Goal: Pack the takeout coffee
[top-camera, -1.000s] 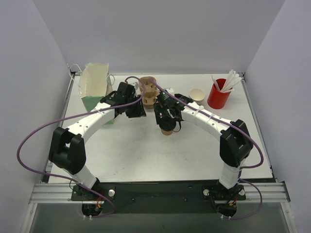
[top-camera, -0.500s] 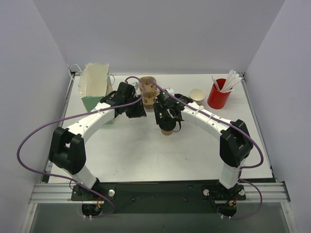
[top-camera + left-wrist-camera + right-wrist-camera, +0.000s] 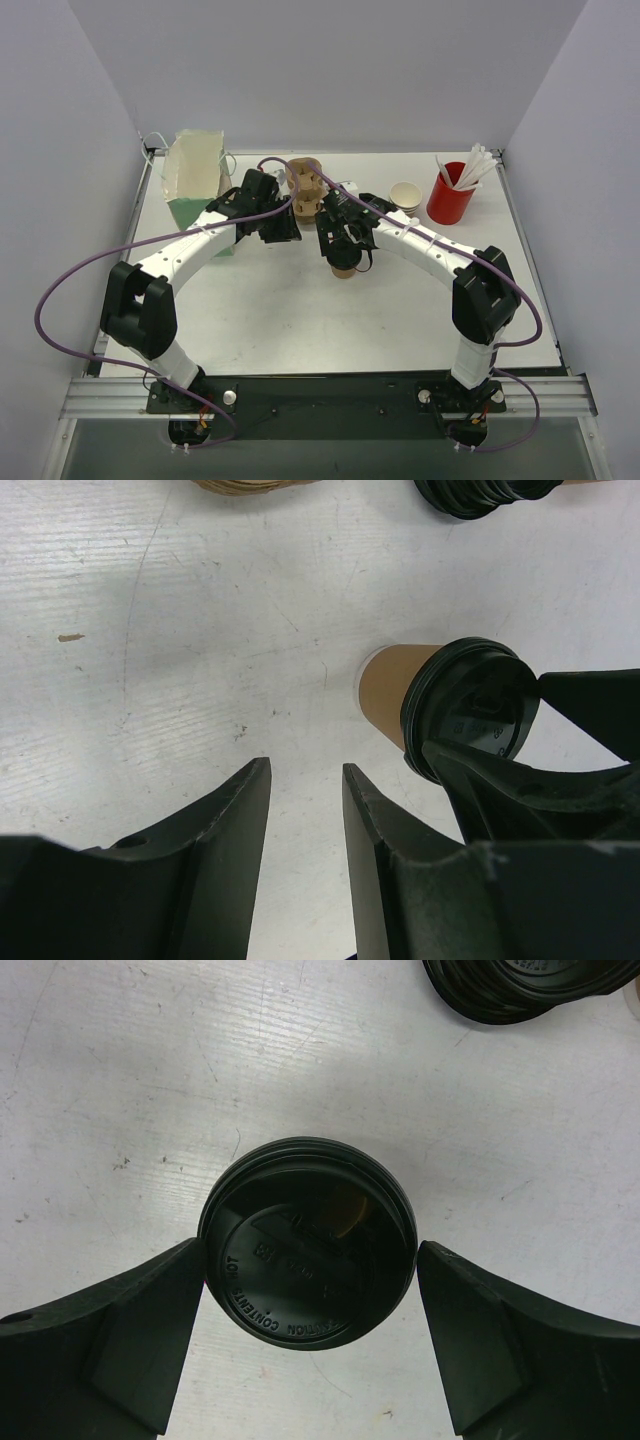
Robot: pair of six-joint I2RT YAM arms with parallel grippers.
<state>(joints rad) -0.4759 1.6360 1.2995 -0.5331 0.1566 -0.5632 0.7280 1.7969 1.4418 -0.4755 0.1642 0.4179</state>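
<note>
The right gripper (image 3: 310,1257), its fingers wide apart, grips the small brown paper cup with a round black plastic lid (image 3: 308,1210), which stands mid white table (image 3: 100,1060). The left gripper (image 3: 306,772) is partly open and holds nothing. A lift by the lid alone might pop it off and spill the coffee.

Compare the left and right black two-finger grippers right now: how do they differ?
The left gripper holds nothing, its fingers slightly apart over the white table; the right gripper straddles the small brown kraft-paper cup with the round black plastic lid, fingers against both sides of the lid. The left gap is narrow; the right gap is lid-wide. Both point down at the tabletop, close together.
</note>
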